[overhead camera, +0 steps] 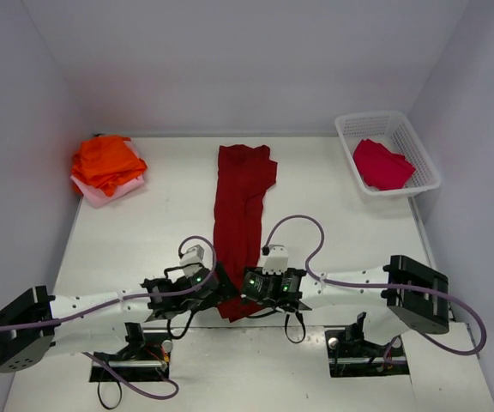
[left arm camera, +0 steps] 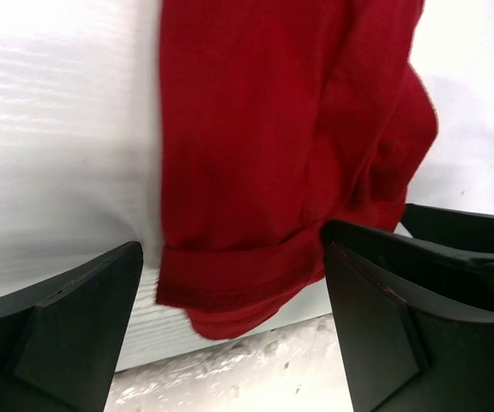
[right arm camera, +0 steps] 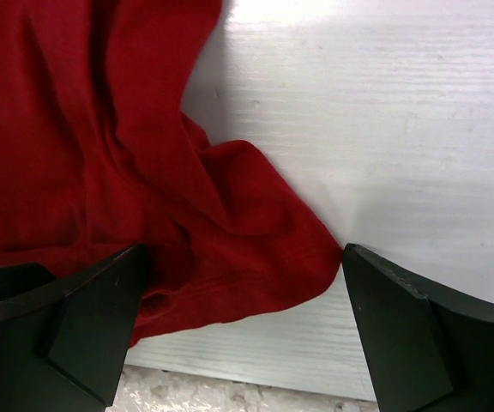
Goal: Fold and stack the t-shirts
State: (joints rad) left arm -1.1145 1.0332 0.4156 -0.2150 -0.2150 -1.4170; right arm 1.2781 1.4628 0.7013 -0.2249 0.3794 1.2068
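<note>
A large dark red t-shirt (overhead camera: 240,215) lies folded into a long strip down the middle of the table. Its near end shows in the left wrist view (left arm camera: 264,172) and in the right wrist view (right arm camera: 127,172). My left gripper (overhead camera: 219,287) is open, its jaws straddling the near left corner of the shirt (left arm camera: 230,300). My right gripper (overhead camera: 249,287) is open, its jaws straddling the near right corner (right arm camera: 247,275). Folded bright orange shirts (overhead camera: 107,161) lie on a pale pink one (overhead camera: 101,193) at the far left. A crimson shirt (overhead camera: 381,165) lies in the basket.
A white plastic lattice basket (overhead camera: 425,168) stands at the far right. The white table (overhead camera: 144,240) ends at a rough near edge just behind both grippers. Grey walls close in the left, right and back.
</note>
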